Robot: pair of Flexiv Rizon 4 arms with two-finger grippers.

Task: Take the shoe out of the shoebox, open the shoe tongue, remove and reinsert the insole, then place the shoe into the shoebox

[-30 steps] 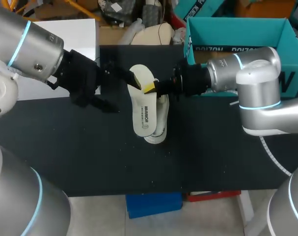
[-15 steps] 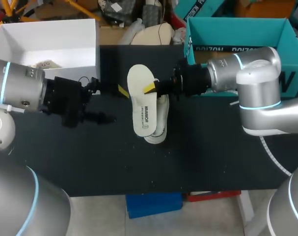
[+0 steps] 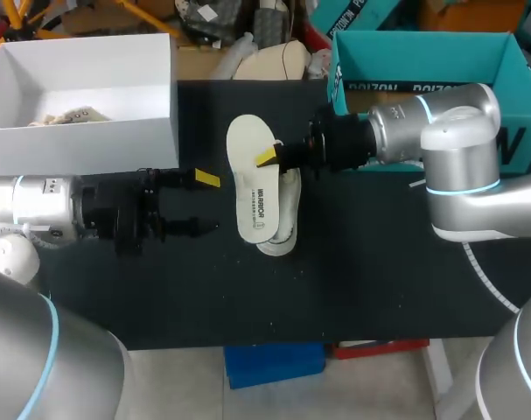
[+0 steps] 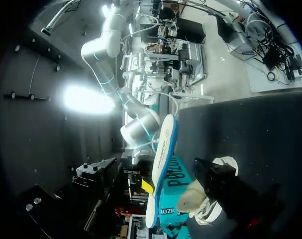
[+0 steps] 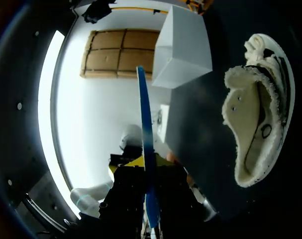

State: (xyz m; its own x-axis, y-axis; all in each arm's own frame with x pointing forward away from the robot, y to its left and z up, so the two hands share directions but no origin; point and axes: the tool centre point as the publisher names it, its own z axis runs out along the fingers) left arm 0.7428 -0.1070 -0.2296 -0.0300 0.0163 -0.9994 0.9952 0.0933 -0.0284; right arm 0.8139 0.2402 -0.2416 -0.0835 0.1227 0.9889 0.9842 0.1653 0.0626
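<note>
In the head view my right gripper (image 3: 269,157) is shut on the edge of the white insole (image 3: 255,192) and holds it above the white shoe (image 3: 289,226), which lies on the black table. My left gripper (image 3: 204,203) stands open to the left of the insole, apart from it and holding nothing. The right wrist view has the insole (image 5: 145,144) edge-on between the fingers, blue underneath, with the fleece-lined shoe (image 5: 255,129) beside it. From the left wrist the insole (image 4: 163,164) hangs ahead, over the shoe (image 4: 205,209).
A white open box (image 3: 81,131) stands at the table's back left. A teal shoebox (image 3: 422,57) stands at the back right, behind my right arm. The black table (image 3: 379,289) stretches toward the front.
My left arm has moved lower, uncovering the white box. The right arm, insole and shoe have stayed put.
</note>
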